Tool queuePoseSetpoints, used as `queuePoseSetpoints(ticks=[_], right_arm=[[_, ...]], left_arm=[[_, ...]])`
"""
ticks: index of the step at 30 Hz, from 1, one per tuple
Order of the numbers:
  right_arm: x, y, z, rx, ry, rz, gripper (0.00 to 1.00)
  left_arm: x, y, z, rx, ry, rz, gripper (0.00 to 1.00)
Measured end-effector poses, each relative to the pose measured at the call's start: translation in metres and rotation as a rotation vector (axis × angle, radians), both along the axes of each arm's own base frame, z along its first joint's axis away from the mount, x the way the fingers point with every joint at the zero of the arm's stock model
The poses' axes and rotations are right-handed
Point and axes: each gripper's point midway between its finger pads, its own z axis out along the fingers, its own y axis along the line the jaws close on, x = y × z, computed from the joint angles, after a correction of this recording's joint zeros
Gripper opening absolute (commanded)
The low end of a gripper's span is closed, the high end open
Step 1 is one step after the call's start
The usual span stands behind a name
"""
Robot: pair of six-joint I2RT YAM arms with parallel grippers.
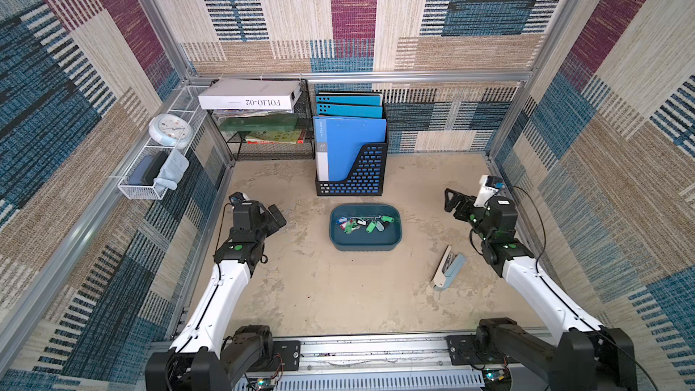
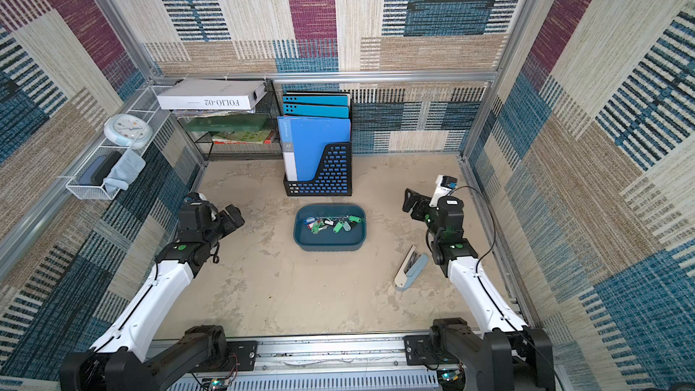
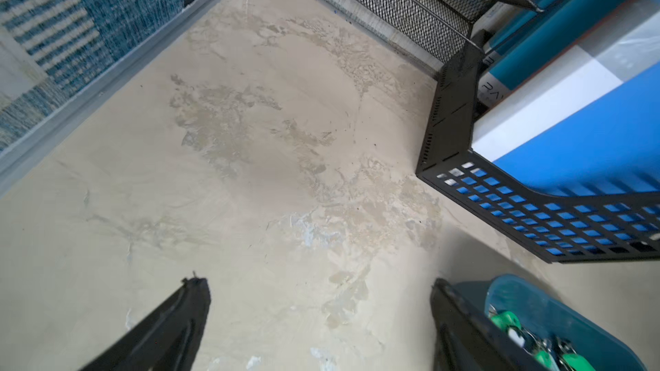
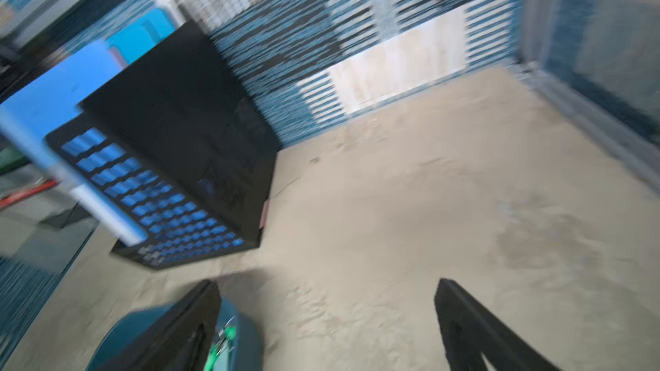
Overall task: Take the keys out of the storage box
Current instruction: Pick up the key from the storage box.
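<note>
Nearest: mounting rail (image 1: 376,349), carrying both my arms. Then left gripper (image 1: 277,215): jaws spread wide, empty, left of the storage box (image 1: 365,246) and apart from it. Then right gripper (image 1: 452,201): jaws spread wide, empty, to its right. Then keys (image 1: 363,223): heaped inside the storage box, toward its far wall. Then stapler (image 1: 447,268): on the table (image 1: 301,295) beside my right arm. Then file holder (image 1: 361,178): just behind the storage box.
</note>
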Motion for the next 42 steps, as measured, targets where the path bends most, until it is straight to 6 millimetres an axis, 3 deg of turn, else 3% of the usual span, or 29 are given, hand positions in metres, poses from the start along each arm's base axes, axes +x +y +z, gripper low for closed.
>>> queuePoseSetpoints(ticks=[3, 7, 12, 16, 22, 28, 37, 42], right_arm=[[-0.01, 0.062, -0.007, -0.043, 0.052, 0.18, 0.99], [-0.018, 0.139, -0.022, -0.114, 0.141, 0.375, 1.0], [-0.026, 0.214, -0.062, -0.235, 0.283, 0.514, 0.89], [-0.025, 0.257, -0.095, -0.325, 0.376, 0.561, 0.77], [-0.01, 0.26, -0.144, -0.417, 0.501, 0.475, 0.59], [0.012, 0.242, -0.162, -0.509, 0.534, 0.308, 0.45], [0.023, 0.221, -0.181, -0.565, 0.559, 0.166, 0.35], [0.029, 0.219, -0.187, -0.556, 0.549, 0.14, 0.29]], left_arm=[[-0.004, -0.004, -0.009, 0.004, 0.049, -0.011, 0.99], [0.001, -0.025, -0.025, -0.001, 0.128, -0.109, 0.99], [0.005, -0.049, -0.038, -0.042, 0.163, -0.242, 0.99], [0.007, -0.057, -0.033, -0.056, 0.155, -0.281, 0.99], [0.0, -0.058, -0.03, -0.061, 0.136, -0.29, 0.99], [-0.002, -0.058, -0.025, -0.056, 0.105, -0.292, 0.99], [-0.001, -0.059, -0.024, -0.058, 0.087, -0.297, 1.0], [0.0, -0.06, -0.025, -0.059, 0.084, -0.299, 0.99]])
